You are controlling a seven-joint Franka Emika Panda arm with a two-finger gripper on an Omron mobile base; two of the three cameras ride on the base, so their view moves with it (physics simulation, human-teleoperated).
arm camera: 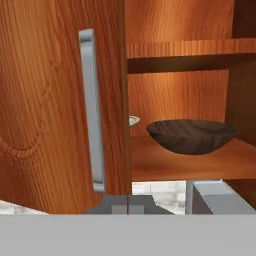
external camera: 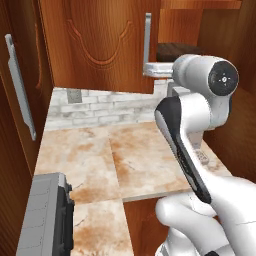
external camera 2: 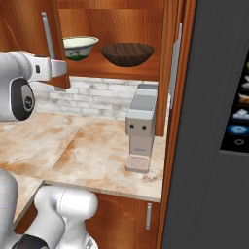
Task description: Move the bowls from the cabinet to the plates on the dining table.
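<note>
The cabinet (external camera 2: 116, 22) stands open, with both bowls on its wooden shelf. The cream bowl with a green band (external camera 2: 78, 47) sits on the left and the dark brown bowl (external camera 2: 127, 53) on the right. In the hand view the brown bowl (arm camera: 192, 136) is in full sight, while the cream bowl's rim (arm camera: 133, 120) peeks past the door edge. My gripper (arm camera: 127, 206) is shut and empty, at the lower edge of the open door (arm camera: 55, 100), just below its silver handle (arm camera: 92, 110). From the base, the gripper (external camera 2: 62, 69) (external camera: 151, 69) is at that door. The plates and the dining table are out of view.
A grey coffee machine (external camera 2: 141, 126) stands on the marble counter (external camera 2: 97, 155) under the cabinet's right side. A tall dark appliance (external camera 2: 214, 121) walls off the right. A second cabinet door (external camera: 20, 90) hangs open at the right. A grey toaster-like box (external camera: 47, 215) sits near left.
</note>
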